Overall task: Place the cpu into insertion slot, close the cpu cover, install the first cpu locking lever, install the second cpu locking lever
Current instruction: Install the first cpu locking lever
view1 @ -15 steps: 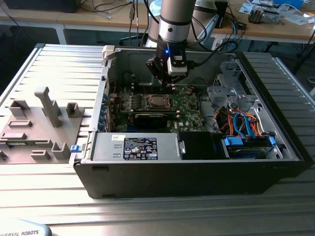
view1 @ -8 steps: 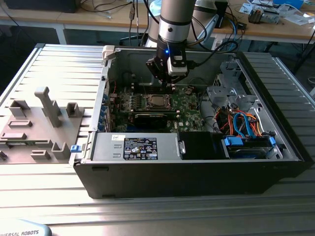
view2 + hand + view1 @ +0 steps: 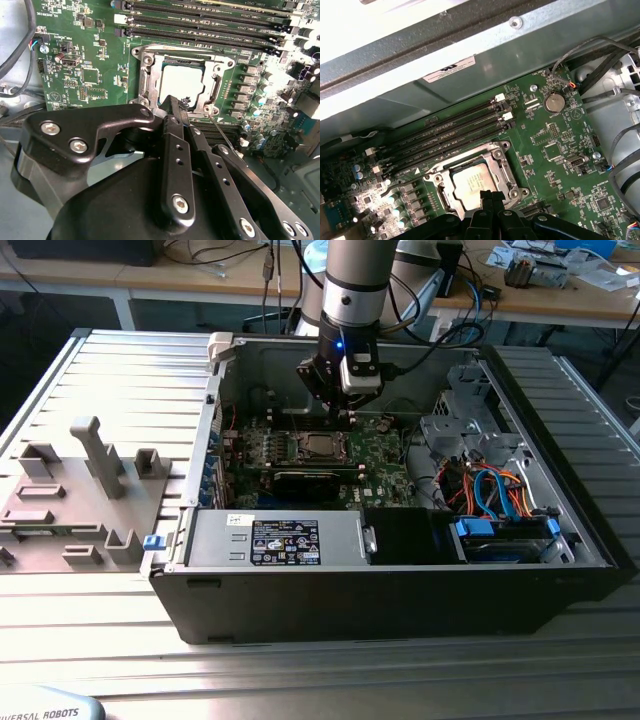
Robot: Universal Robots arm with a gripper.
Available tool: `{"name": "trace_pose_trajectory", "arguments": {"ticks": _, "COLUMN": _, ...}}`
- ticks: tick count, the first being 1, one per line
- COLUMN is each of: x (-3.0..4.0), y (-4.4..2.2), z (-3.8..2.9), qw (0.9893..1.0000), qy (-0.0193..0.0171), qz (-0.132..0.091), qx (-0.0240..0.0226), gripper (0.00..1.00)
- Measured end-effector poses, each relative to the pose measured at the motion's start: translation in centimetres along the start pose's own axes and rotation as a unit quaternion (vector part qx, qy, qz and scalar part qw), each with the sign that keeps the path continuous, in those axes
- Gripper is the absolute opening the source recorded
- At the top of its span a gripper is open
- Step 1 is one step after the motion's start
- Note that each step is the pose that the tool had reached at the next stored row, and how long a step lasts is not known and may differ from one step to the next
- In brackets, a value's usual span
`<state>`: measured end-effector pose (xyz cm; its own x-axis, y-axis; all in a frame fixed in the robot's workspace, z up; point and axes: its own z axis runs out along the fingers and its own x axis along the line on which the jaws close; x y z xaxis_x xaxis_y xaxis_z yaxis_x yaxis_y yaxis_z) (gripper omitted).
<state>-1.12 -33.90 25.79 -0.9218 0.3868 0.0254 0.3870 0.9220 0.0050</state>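
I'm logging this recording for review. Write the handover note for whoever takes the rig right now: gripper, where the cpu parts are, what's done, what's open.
Gripper: fingers together, tips hovering above the insertion slot. They pinch nothing.
Cpu: seated in the slot, silver top showing.
Cpu cover: lying flat, framing the cpu.
Done: cpu placed, cover closed.
Left: a thin wire lever slants away from the slot's corner beside the fingers and looks unlatched. The other lever's state cannot be told.
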Motion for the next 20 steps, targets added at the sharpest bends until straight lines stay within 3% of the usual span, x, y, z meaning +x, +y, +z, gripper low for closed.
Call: {"name": "trace_pose_trajectory", "arguments": {"ticks": 20, "x": 0.00, "y": 0.00, "z": 0.00, "qw": 1.0000, "qy": 0.0000, "qz": -0.006, "qx": 0.0002, "gripper": 0.11}}
